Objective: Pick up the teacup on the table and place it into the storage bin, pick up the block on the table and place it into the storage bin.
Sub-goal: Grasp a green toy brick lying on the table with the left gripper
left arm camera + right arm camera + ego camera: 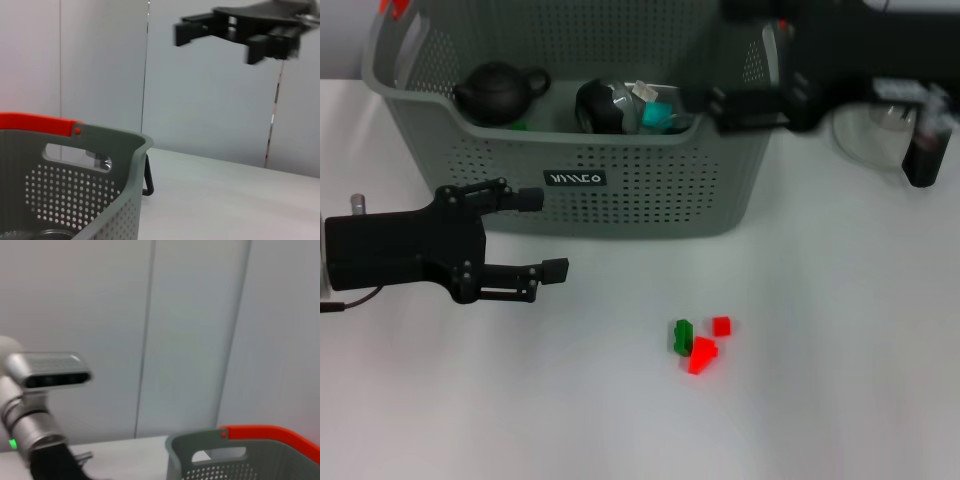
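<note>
Head view: the right gripper (pixel 705 100), fingers apparently parted and empty, hangs over the storage bin (pixel 650 190) at upper centre. The left gripper (pixel 548 233), spread wide, waits left. Blocks (pixel 698 345) lie lower centre; fetching one looks next.

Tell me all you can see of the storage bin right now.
The storage bin is a large grey plastic basket with perforated walls, orange clips at its handles and a small black label with white letters on its front. It stands upright on the white table, at the far side. Inside lie a dark teapot, a black rounded item and something teal. The right gripper hangs over its right rim; the left gripper is open in front of it, apart from it.
</note>
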Motion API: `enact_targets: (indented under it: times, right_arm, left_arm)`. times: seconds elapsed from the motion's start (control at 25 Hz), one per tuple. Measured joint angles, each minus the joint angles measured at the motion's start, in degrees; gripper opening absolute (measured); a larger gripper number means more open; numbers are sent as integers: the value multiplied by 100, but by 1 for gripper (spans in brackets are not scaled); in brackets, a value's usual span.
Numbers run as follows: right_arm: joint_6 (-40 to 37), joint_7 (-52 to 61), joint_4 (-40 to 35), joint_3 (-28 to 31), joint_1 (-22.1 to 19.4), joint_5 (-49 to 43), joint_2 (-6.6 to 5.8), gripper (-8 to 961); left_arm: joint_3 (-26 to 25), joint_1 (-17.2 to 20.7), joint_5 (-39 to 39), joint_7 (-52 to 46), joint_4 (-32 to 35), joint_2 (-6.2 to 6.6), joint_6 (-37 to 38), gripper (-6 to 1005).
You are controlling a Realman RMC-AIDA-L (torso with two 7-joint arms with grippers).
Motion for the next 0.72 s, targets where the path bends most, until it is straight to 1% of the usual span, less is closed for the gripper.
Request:
enact_targets:
  times: [0.08, 0.2, 0.28, 0.44, 0.52, 0.72]
  right_arm:
    - [-150, -507, 166, 35, -363, 300, 0, 946]
    - [-515, -1120, 584, 78, -691, 633, 2, 946]
    - [-880, -1439, 988, 202, -796, 830, 4, 946]
    - [-1682, -1810, 1709, 677, -752, 853, -13, 946]
    - [-2013, -1835, 1908, 1008, -672, 613, -29, 946]
    - [-2635, -1679, 2161, 1917, -331, -371, -33, 945]
  left_arm:
    - [2, 0, -10, -21, -13, 1, 0, 920]
    - [2, -1, -12, -30, -31, -13, -1, 920]
    - [33, -22, -13, -29, -73, -26, -1, 920]
    - [348, -87, -4, -20, -145, -35, -34, 920]
    - [607, -120, 21, -9, -136, -40, -103, 920]
    - [1274, -257, 33, -40, -126, -50, -489, 919]
